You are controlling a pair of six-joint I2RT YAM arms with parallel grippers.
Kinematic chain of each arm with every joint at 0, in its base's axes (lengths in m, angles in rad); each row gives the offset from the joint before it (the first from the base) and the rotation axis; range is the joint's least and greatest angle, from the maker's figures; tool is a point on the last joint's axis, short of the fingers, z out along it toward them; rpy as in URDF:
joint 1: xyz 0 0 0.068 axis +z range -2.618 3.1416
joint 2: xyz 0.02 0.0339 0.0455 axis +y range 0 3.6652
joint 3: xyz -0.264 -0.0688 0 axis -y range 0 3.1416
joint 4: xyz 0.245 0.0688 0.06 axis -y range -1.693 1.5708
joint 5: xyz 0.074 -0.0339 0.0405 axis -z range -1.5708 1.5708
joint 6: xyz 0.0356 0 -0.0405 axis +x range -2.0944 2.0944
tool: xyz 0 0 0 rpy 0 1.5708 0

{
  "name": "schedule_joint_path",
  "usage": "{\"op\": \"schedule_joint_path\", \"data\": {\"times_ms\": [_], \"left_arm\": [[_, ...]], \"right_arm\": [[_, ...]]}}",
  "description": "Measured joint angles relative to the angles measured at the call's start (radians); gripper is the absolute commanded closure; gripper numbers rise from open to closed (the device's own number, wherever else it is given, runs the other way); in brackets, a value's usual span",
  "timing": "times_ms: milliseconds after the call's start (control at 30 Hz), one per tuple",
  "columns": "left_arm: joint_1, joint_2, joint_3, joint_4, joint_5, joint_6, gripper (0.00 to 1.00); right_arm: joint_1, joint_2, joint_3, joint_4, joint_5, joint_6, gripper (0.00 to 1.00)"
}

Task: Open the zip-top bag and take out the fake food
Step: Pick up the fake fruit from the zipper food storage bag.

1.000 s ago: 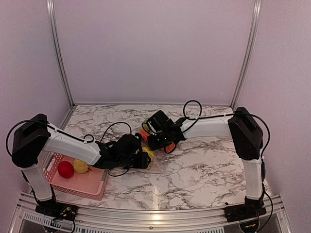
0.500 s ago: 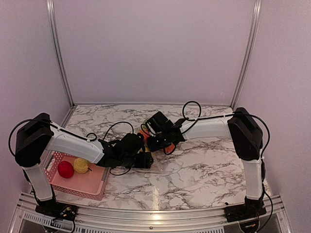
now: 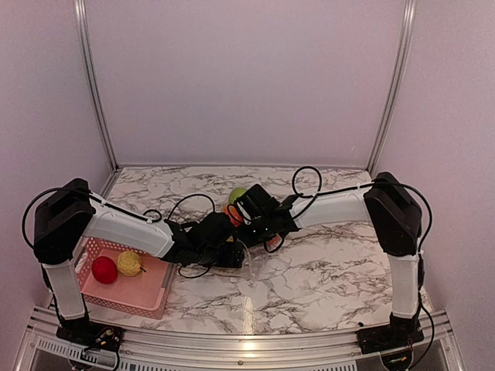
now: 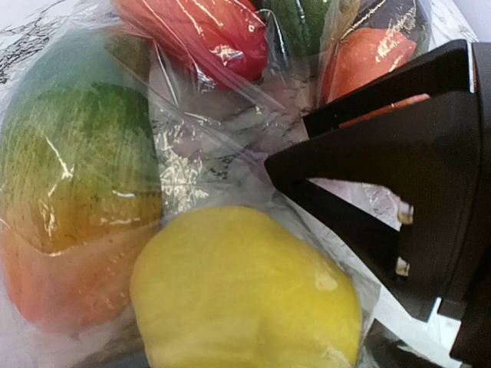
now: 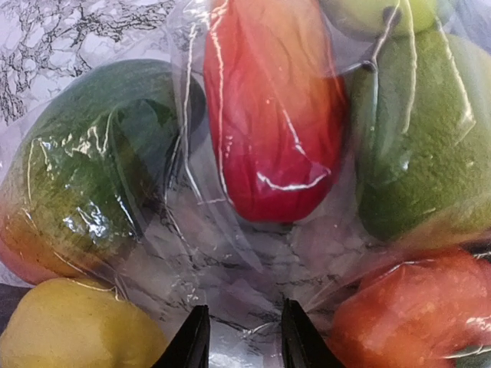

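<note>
Fake food [image 4: 245,291] partly beyond frame edges

The zip-top bag [image 5: 230,261] lay near the middle of the bench [image 3: 332,270] with the fake food [image 5: 268,115] packed inside it, the left hand [image 3: 232,253] at its left side and the right hand [image 5: 241,339] over its right side, the bag's film running between that hand's fingers [image 5: 192,341]. A basket [image 3: 148,292] sat at the bench's near left corner, well apart from the bag, with two loose pieces [image 3: 104,269] side by side in it.
</note>
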Motion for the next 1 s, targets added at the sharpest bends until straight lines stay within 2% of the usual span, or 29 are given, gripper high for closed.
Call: {"op": "schedule_joint_path", "data": {"times_ms": [167,300,700,1000], "left_arm": [[0.003,0.005,0.015,-0.019,-0.026,0.006,0.15],[0.003,0.007,0.031,-0.048,-0.044,0.017,0.18],[0.001,0.031,0.058,-0.071,-0.053,0.058,0.42],[0.004,0.0,0.058,-0.095,-0.037,0.075,0.46]], "right_arm": [[0.001,-0.011,-0.021,0.01,-0.024,-0.013,0.67],[0.001,-0.014,-0.024,0.012,-0.032,-0.026,0.66],[0.001,-0.021,-0.037,0.031,-0.054,-0.03,0.66],[-0.003,-0.023,-0.037,0.031,-0.055,-0.019,0.66]]}}
